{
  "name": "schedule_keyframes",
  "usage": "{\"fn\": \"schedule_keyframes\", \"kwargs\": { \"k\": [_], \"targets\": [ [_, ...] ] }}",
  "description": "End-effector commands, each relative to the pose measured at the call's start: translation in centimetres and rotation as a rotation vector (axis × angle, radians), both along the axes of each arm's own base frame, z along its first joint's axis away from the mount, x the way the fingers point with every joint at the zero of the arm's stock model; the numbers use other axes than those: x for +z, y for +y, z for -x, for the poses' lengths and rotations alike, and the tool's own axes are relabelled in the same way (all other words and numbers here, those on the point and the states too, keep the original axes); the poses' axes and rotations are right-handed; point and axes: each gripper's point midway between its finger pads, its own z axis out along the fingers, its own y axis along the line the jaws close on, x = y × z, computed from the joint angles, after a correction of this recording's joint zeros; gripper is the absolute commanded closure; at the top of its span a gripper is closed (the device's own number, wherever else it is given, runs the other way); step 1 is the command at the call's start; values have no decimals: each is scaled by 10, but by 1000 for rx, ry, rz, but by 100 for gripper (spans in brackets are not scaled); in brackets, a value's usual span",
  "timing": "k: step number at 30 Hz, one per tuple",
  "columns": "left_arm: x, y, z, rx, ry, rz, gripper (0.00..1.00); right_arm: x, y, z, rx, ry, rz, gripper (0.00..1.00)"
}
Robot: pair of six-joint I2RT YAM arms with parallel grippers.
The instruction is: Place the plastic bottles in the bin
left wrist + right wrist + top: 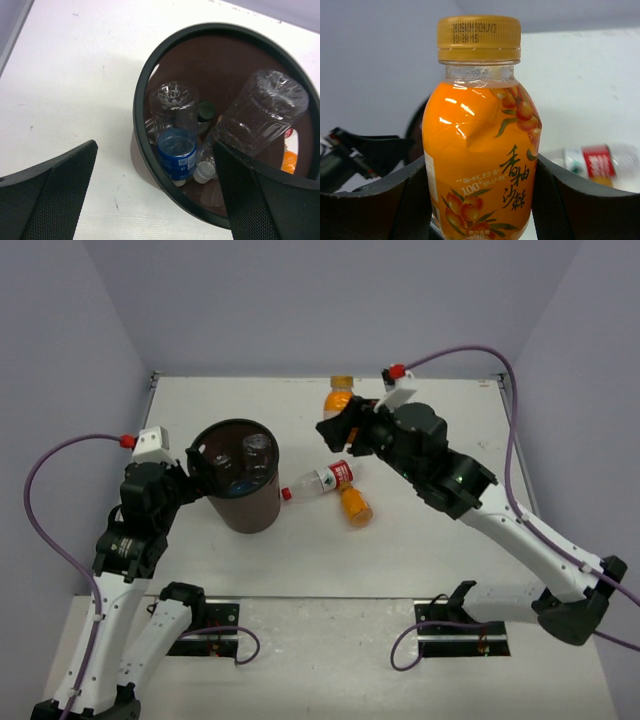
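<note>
The right gripper (pixel 342 423) is closed on an orange bottle (pixel 480 150), its two black fingers (pixel 375 205) pressing the lower body from either side. The yellow cap and the bottle's shoulders stand clear above the fingers, and the bottle sits upright in the wrist view. From above, this bottle (pixel 339 400) is at the far middle of the table (pixel 450 550); its base is lifted well clear of the surface. The right arm reaches from its base at the near right diagonally toward the far left, with its wrist reaching out to the bottle from the right.

Just near of that hand, a clear bottle with a red label and red cap (pixel 320 482) lies on its side, cap pointing left toward the bin (pixel 262 515). A second orange bottle (pixel 355 506) lies touching it on the near right.

The left gripper (pixel 155 150) is spread wide and holds nothing. One finger (pixel 50 195) hangs outside the bin's left wall and the other is over its rim (pixel 142 80); contact with the rim cannot be made out. The left arm rises from the near left and bends right to the bin's left edge.

Inside the bin stand a blue-labelled bottle (pixel 175 152), a plain clear bottle (pixel 262 112) leaning to the right, and between them a black-capped bottle (pixel 205 111), mostly hidden.
</note>
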Motion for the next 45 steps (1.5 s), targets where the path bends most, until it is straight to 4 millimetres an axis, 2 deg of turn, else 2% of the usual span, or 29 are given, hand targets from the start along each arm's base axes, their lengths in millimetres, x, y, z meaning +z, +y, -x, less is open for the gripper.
{"fn": "schedule_keyframes", "kwargs": {
  "k": [1, 3, 5, 6, 7, 9, 10, 13, 19, 22, 27, 31, 35, 37, 38, 40, 42, 43, 44, 45],
  "targets": [
    [45, 9, 1, 45, -112, 15, 0, 38, 67, 7, 250, -182, 78, 63],
    [57, 10, 4, 48, -141, 19, 0, 39, 94, 11, 312, -185, 79, 62],
    [76, 12, 9, 51, -192, 20, 0, 23, 136, 15, 399, -163, 113, 59],
    [83, 13, 11, 54, -210, 21, 0, 31, 149, 16, 422, -172, 108, 58],
    [89, 14, 13, 57, -224, 20, 0, 35, 157, 16, 433, -168, 108, 57],
    [100, 17, 18, 63, -251, 18, 0, 23, 176, 18, 459, -132, 141, 53],
    [107, 18, 21, 68, -266, 18, 0, 31, 183, 19, 466, -140, 130, 52],
    [117, 22, 28, 83, -298, 21, 0, 5, 212, 26, 517, -124, 182, 46],
    [120, 26, 34, 100, -320, 19, 0, -12, 228, 25, 506, -79, 209, 40],
    [120, 27, 36, 101, -320, 15, 0, -20, 231, 26, 507, -54, 208, 28],
    [120, 27, 38, 99, -323, 15, 0, -19, 228, 25, 486, -46, 204, 6],
    [120, 27, 39, 98, -323, 16, 0, -14, 222, 26, 475, -42, 201, 3],
    [117, 27, 39, 95, -315, 12, 0, 5, 206, 26, 434, -72, 195, 1],
    [114, 25, 38, 85, -304, 9, 0, 23, 186, 27, 394, -102, 186, 1],
    [112, 25, 38, 81, -296, 8, 0, 20, 181, 26, 379, -100, 199, 1],
    [107, 24, 38, 78, -281, 6, 0, 19, 156, 24, 330, -115, 228, 1],
    [103, 24, 37, 77, -272, 7, 0, 30, 126, 28, 295, -138, 218, 1],
    [101, 23, 37, 75, -270, 8, 0, 19, 110, 24, 256, -115, 234, 1],
    [98, 22, 36, 72, -267, 9, 0, -3, 94, 16, 208, -76, 270, 1],
    [98, 22, 36, 71, -265, 9, 0, -9, 82, 14, 182, -58, 268, 1]
  ]
}}
